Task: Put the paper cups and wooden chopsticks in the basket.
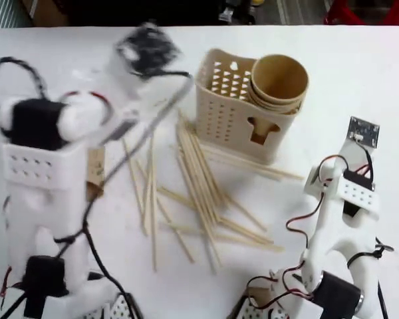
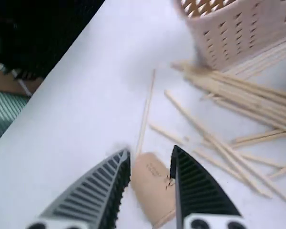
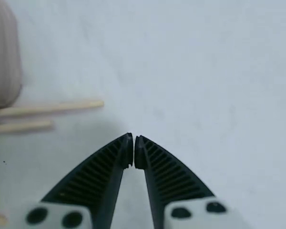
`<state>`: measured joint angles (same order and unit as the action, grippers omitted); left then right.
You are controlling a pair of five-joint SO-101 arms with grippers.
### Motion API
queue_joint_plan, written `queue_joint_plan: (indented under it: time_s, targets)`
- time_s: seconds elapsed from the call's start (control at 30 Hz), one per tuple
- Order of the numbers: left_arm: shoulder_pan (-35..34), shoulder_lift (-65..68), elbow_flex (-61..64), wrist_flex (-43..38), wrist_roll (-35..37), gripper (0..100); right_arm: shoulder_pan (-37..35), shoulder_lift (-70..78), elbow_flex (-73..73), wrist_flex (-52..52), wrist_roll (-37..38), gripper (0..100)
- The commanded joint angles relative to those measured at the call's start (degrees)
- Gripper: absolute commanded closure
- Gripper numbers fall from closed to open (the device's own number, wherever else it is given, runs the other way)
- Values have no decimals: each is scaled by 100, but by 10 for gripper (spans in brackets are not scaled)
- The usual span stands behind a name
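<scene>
High view: a stack of paper cups [image 1: 279,83] is parked in the basket [image 1: 229,116], and wooden chopsticks [image 1: 199,186] are strewn over the table [image 1: 359,66] right beside it.

Left wrist view: the left gripper [image 2: 150,164] is spread about cup-wide, with a lone paper cup [image 2: 155,191] lying on its side between the jaws. The chopsticks [image 2: 238,100] and basket [image 2: 233,28] are found beyond the tips.

Right wrist view: the right gripper [image 3: 133,150] is closed tip to tip on nothing, with chopstick ends [image 3: 52,109] ahead and off to one side.

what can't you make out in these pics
cup: high view, partly hidden by the left arm; left wrist view, side partly hidden by the right finger.
stacked cups in basket: high view, nested, count unclear.
black shape left of basket: high view, blurred.
chopsticks: right wrist view, cut by the edge.
</scene>
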<state>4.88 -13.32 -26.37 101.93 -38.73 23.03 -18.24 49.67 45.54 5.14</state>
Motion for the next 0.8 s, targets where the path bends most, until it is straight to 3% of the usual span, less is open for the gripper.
queue_joint_plan:
  time_s: [0.0,0.33,0.6,0.77]
  targets:
    - [-1156,-242,299,44,-721,845,-57,-171,44,-251,9,974]
    - [-2431,-1648,3033,-281,-2690,845,-57,-171,62,-268,18,974]
    - [-3002,-2440,6013,-3191,-3147,746,-57,-171,62,-268,18,974]
    - [-3037,-2554,7095,-4193,-3156,736,-57,-171,62,-277,18,974]
